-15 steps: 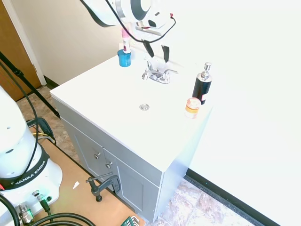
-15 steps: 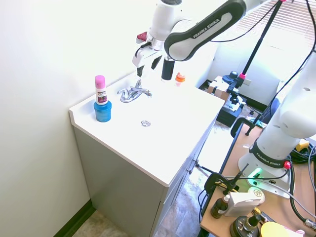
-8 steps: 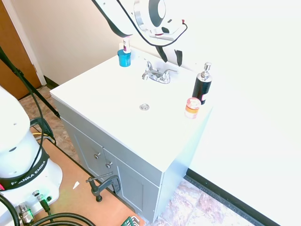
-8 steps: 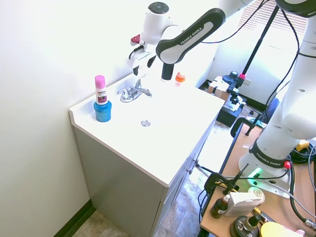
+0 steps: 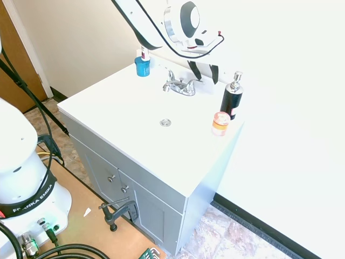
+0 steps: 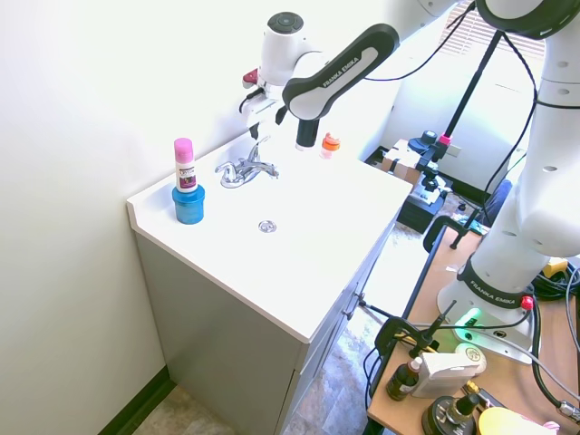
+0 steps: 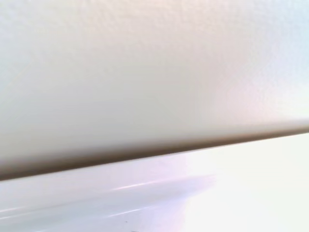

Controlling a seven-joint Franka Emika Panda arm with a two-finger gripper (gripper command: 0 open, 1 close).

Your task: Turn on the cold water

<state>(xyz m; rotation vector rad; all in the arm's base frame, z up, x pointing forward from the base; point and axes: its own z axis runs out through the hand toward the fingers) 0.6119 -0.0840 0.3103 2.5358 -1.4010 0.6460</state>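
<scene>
The faucet (image 5: 180, 85) is seen as a small, shiny chrome fitting with a short curved spout and two slim lever handles, mounted at the back of the white vanity top (image 5: 124, 116), at about 12 o'clock from the drain (image 5: 165, 123). The gripper (image 5: 205, 72) is held just behind it, at roughly 1 o'clock, with its two dark fingers spread apart and nothing gripped. Only blurred wall and counter edge are shown in the wrist view.
</scene>
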